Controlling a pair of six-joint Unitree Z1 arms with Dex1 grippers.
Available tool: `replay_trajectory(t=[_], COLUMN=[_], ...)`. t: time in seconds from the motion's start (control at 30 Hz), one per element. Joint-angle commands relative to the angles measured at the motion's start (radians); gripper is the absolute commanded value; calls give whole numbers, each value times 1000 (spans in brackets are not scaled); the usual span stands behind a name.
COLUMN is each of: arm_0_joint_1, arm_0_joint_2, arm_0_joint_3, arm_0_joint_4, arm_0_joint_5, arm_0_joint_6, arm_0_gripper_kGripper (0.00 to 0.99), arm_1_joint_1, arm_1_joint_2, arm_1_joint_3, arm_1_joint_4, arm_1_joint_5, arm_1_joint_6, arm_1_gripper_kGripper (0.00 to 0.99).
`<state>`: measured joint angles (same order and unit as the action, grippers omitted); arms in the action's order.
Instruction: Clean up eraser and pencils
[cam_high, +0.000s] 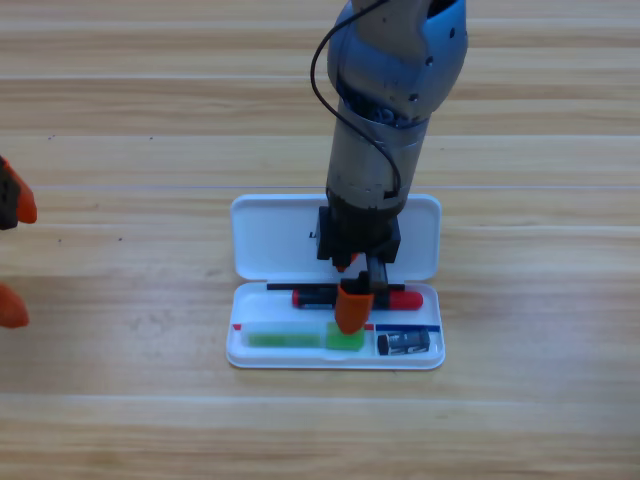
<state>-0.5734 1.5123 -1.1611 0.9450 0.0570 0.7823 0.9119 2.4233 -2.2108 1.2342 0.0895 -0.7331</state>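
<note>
A grey arm reaches down from the top centre of the frame over an open white case (262, 232) lying on the wooden table (120, 420). Its gripper (352, 305) points straight down into the case's lower half, its two orange jaws apart, the rear one partly hidden. The front jaw tip sits over the right end of the green pencil (285, 339), which lies flat along the front edge of the tray. Just behind it, the black pencil (405, 299) with red ends lies level across the tray, its middle hidden by the gripper. The eraser (403, 343) rests in the lower right corner of the case, just right of the green pencil. At the far left edge of the frame, the left gripper (12, 255) waits, cut off, its two orange jaws spread apart.
</note>
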Motion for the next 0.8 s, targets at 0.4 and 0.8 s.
replay_trajectory(t=[0.4, 0.8], arm_0_joint_1=[52, 288], arm_0_joint_2=[152, 424], arm_0_joint_3=[-200, -287], arm_0_joint_4=[-46, -391], arm_0_joint_5=[-43, -345], arm_0_joint_6=[2, 81], arm_0_gripper_kGripper=[482, 0], arm_1_joint_1=[53, 56], arm_1_joint_2=[-380, -917], arm_1_joint_3=[258, 738], arm_1_joint_4=[19, -427], arm_1_joint_5=[105, 242], arm_1_joint_6=[69, 317], arm_1_gripper_kGripper=[959, 990])
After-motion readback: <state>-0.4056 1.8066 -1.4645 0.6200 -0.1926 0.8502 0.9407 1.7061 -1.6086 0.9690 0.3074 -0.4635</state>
